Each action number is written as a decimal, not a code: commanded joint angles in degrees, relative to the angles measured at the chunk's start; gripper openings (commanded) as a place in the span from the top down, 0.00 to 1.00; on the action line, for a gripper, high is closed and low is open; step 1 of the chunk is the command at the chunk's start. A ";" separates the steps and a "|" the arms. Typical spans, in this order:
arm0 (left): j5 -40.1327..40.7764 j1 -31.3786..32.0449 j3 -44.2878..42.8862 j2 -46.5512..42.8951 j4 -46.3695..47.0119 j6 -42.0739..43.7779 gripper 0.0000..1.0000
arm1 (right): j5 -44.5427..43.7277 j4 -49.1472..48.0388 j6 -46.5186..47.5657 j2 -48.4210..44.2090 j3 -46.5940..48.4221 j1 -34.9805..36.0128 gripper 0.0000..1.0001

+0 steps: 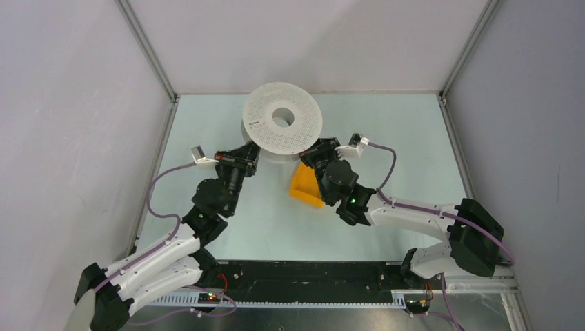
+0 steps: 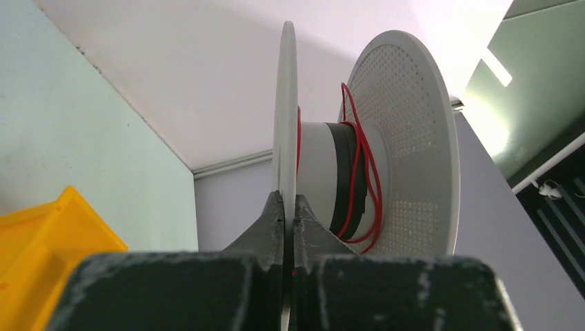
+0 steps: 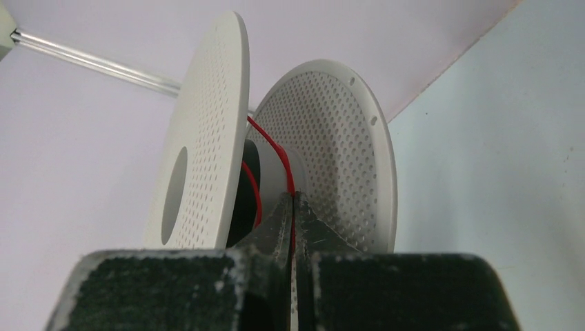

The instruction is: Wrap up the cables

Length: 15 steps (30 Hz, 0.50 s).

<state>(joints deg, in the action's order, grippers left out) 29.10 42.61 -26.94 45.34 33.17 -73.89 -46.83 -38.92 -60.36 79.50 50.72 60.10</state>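
Observation:
The white perforated spool (image 1: 281, 121) is held up in the air over the back middle of the table, with thin red cable looped loosely round its core (image 2: 359, 172). My left gripper (image 1: 247, 160) is at the spool's left side. In the left wrist view it (image 2: 289, 207) is shut on the thin edge of one spool flange (image 2: 285, 103). My right gripper (image 1: 319, 153) is at the spool's right side. In the right wrist view it (image 3: 294, 207) is shut on the red cable (image 3: 272, 146), which runs from the jaws up between the two flanges to the core.
A yellow bin (image 1: 305, 186) sits on the pale green table (image 1: 414, 152) just in front of the spool, under my right wrist; it also shows in the left wrist view (image 2: 48, 241). Grey walls close in the table on three sides.

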 commanded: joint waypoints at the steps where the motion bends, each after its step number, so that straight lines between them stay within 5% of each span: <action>1: -6.53 1.82 -1.27 -1.06 10.51 -8.76 1.00 | -5.11 4.96 -3.82 3.31 2.81 1.82 1.00; 10: -3.48 1.80 0.63 -3.60 10.61 -8.69 1.00 | -5.11 6.87 -5.14 3.24 2.78 2.59 1.00; 15: -3.41 1.70 0.93 -3.84 10.61 -8.30 1.00 | -4.34 6.30 -2.57 2.61 2.22 3.27 0.87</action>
<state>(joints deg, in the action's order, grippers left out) 30.70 42.61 -24.29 44.18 32.69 -77.06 -51.51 -35.77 -64.62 81.10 52.21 62.46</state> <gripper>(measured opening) 0.023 0.099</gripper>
